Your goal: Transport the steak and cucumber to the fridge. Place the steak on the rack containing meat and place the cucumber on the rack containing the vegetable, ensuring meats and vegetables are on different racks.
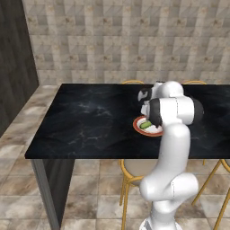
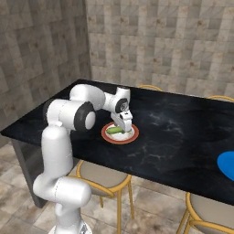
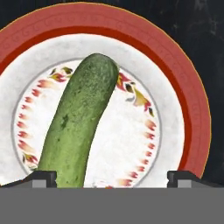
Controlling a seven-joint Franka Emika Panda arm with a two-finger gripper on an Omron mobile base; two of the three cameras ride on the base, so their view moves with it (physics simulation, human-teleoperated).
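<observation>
Over the red-rimmed plate (image 2: 130, 137) on the black counter (image 1: 90, 121) we see the arm bent down, gripper (image 3: 112, 178) spread wide just above the cucumber (image 3: 76, 127), smooth green, lying flat on the plate.

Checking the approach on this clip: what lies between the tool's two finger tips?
In the hand view the open tool has the cucumber rising beside one of its fingertips, with bare white face of the red-rimmed plate across the rest of the gap.
</observation>
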